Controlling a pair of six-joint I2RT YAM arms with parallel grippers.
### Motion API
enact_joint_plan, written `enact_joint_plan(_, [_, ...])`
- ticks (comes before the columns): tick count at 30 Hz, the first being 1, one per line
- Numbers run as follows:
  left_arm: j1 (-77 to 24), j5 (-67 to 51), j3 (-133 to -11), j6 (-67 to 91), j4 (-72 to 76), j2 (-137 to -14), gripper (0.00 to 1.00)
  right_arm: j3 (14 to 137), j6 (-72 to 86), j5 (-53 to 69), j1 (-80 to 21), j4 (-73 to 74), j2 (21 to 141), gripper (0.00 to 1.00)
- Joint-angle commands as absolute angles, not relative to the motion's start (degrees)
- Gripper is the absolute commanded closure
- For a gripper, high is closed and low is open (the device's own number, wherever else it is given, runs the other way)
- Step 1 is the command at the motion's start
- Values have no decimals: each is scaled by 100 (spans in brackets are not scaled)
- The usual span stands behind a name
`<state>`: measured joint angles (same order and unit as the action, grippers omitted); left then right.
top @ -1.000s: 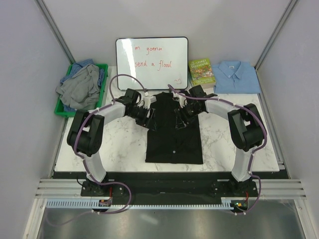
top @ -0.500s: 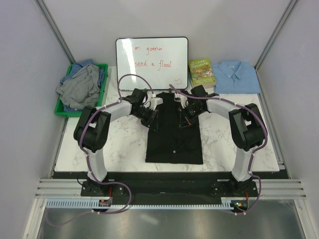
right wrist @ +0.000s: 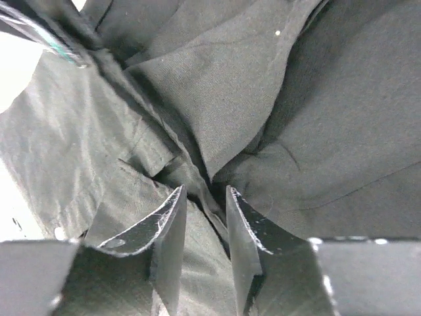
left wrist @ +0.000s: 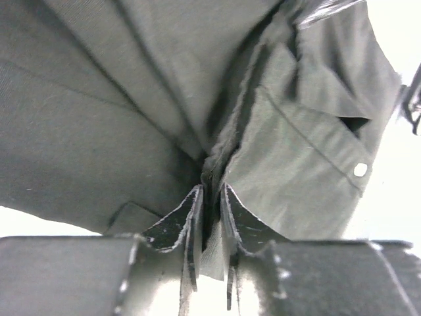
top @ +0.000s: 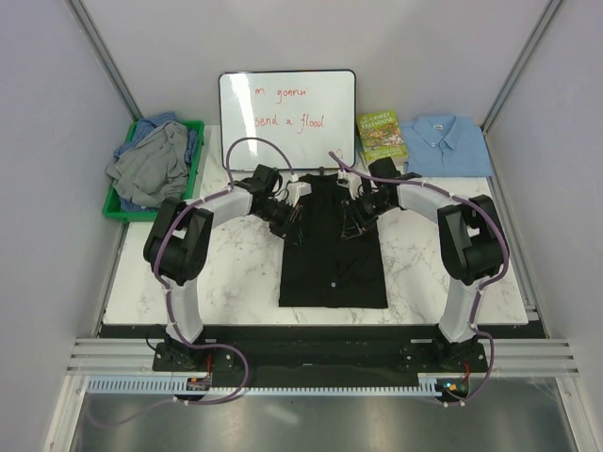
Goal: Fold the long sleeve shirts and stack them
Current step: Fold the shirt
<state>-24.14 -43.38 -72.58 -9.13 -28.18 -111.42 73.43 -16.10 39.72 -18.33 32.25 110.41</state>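
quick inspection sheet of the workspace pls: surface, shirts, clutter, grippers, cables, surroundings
surface: marble table, bare around the centre shirt
job's things: black shirt flat at centre, far end bunched; blue shirt folded, far right; grey shirt heaped in green bin, far left
clutter: book and whiteboard at far edge
grippers: left gripper pinches a black shirt fold; right gripper has a fold between narrow jaws, grip unclear
cables: purple cables loop over both arms, no snag seen
surroundings: grey walls, metal rails, shiny floor
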Motion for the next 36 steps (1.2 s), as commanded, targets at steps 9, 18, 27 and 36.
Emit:
enact_joint_plan(9, [-2180,-4192,-7251,-897,-2408,-11215,74,6821,-1353,4658,-2002,3577,9528,62])
enact_joint_plan(18, [-2154,-4245,-7093,-721,-2347,-11040,66,6505,-1266,4588,-2329,3498,10080,76])
enact_joint_plan(27, [-2258,-6151,-5347,330,-1522,-9098,48,6144,-352,4219,-2312,2048,10784,78])
enact_joint_plan(36, [-3971,-5872,-3843,2888,885,-8471,47,5889,130,4044,-2312,1784,10688,78])
